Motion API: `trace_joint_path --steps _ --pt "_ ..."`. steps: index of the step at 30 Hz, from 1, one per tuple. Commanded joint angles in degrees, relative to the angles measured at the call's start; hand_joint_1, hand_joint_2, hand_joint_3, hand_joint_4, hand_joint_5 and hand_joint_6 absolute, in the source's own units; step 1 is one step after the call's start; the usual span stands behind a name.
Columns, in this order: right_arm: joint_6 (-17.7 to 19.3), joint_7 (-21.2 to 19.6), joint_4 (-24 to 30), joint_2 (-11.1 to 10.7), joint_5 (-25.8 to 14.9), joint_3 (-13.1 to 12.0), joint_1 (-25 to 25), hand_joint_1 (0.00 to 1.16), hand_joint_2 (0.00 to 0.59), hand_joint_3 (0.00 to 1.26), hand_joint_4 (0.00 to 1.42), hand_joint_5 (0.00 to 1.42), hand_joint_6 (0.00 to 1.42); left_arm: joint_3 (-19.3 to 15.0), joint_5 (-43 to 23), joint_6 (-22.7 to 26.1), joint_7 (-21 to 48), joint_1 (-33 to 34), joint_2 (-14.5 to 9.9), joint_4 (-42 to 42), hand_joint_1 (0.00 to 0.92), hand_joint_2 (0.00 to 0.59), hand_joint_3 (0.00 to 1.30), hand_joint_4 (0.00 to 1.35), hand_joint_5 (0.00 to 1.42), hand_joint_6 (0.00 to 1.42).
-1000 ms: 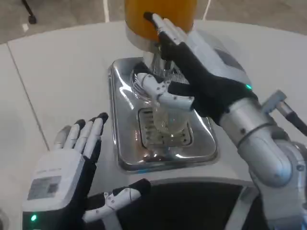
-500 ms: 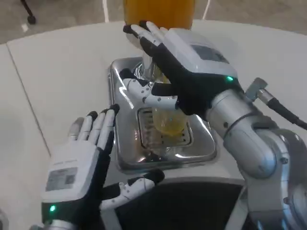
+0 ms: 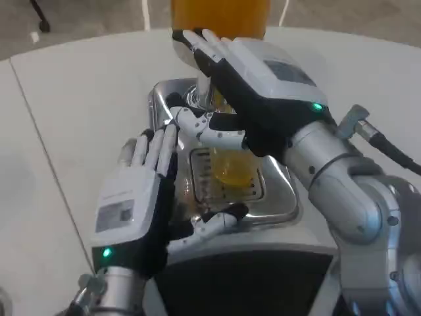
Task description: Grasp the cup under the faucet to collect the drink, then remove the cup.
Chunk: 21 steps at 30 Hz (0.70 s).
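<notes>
A clear cup [image 3: 231,168] holding orange drink stands on the grate of the steel drip tray [image 3: 284,195], below the faucet [image 3: 212,99]. My right hand [image 3: 260,85] reaches over the cup with fingers stretched up against the faucet and the orange tank [image 3: 220,14]; its thumb lies across just above the cup. My left hand [image 3: 138,201] is open just left of the cup, fingers pointing up along the tray's left side and thumb curving in front of the cup. It does not grip the cup.
The white table's edge and a dark area [image 3: 250,283] lie in front of the tray. White table [image 3: 85,99] stretches to the left and behind. A black cable [image 3: 395,155] runs off my right forearm.
My left hand has moved forward and to the right, up to the cup. The cup went from clear to holding orange drink. My right hand barely moved.
</notes>
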<state>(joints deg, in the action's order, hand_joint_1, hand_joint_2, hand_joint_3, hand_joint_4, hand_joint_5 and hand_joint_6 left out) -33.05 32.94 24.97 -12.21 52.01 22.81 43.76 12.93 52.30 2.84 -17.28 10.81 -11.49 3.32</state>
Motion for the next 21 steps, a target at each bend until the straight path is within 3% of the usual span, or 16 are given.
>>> trace_joint_path --steps 1,13,21 --pt "0.32 1.79 -0.13 0.13 -0.68 0.37 -1.32 0.36 0.524 0.03 0.0 0.0 0.08 1.43 -0.1 0.51 -1.03 1.18 0.8 -1.73 0.153 0.05 0.0 0.0 0.0 0.0" --pt "0.18 1.38 0.17 0.6 -0.87 -0.75 -1.95 0.37 0.526 0.03 0.0 0.0 0.08 2.85 -0.94 0.63 -2.04 4.93 1.38 -6.74 0.211 0.059 0.0 0.0 0.0 0.0" --pt "0.52 -11.74 6.92 6.5 -1.39 -6.01 -11.96 0.48 0.547 0.0 0.0 0.0 0.05 2.62 -1.84 1.17 -2.48 6.77 1.4 -9.12 0.207 0.062 0.0 0.0 0.0 0.0"
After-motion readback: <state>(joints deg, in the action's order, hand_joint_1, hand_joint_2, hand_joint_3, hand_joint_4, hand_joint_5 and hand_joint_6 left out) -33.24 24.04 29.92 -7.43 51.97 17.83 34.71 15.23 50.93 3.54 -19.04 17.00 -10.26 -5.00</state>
